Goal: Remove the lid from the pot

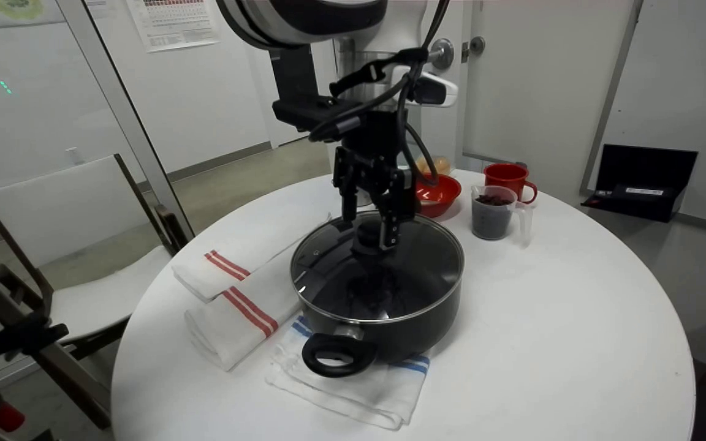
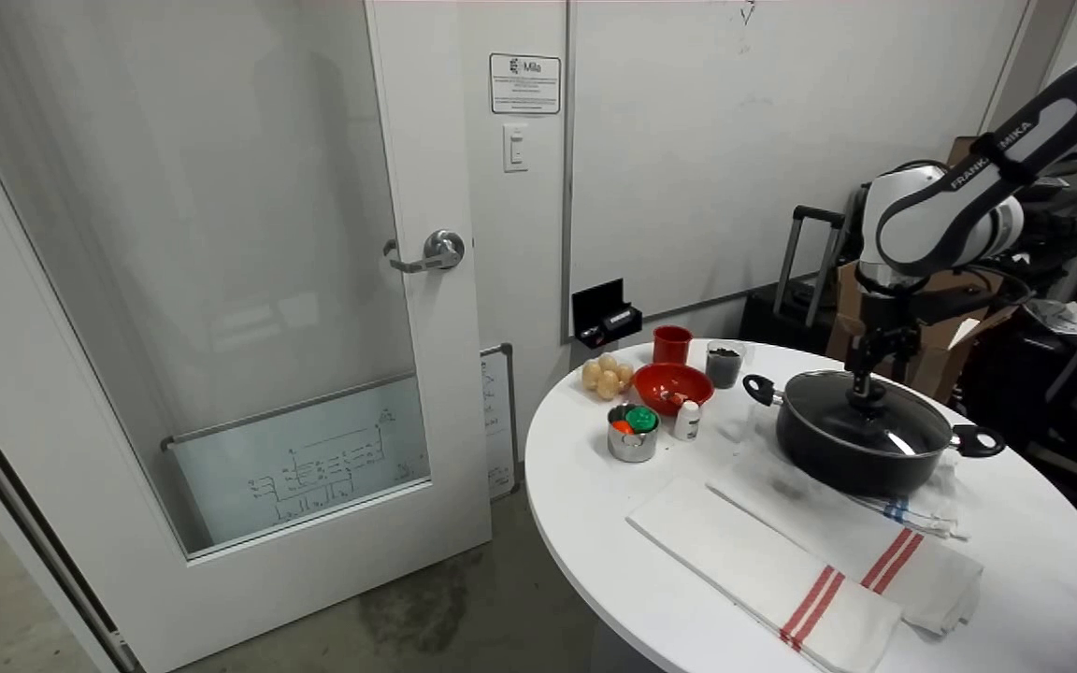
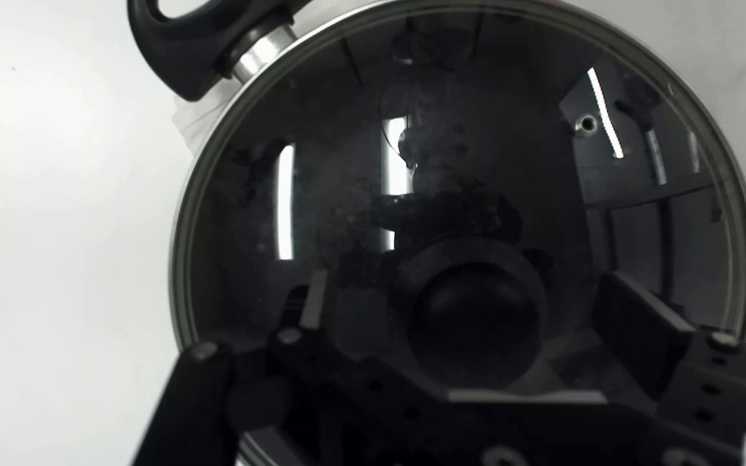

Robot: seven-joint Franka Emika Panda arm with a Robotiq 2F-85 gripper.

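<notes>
The tool (image 1: 369, 228) is hanging near the centre of the frame in an exterior view, its jaws standing apart on either side of the black knob (image 3: 476, 323). In the wrist view, gaps are showing on both sides of the knob, so the tool is gripping nothing. The glass lid (image 1: 370, 280) is sitting flat on the pot (image 2: 828, 458), which is standing at the middle right of the frame in an exterior view and resting on a blue-striped towel (image 1: 362, 395). Two red-striped towels (image 1: 221, 324) are lying on the white counter (image 1: 561, 318), left of the pot in an exterior view. Toward the upper right of that frame, a red bowl (image 1: 442, 196), a clear cup (image 1: 491, 222) holding dark pieces (image 1: 493, 200) and a red mug (image 1: 505, 175) are standing close together. In an exterior view, a steel cup (image 2: 633, 447) and a white bottle (image 2: 687, 422) are standing near the bowl, right of centre.
</notes>
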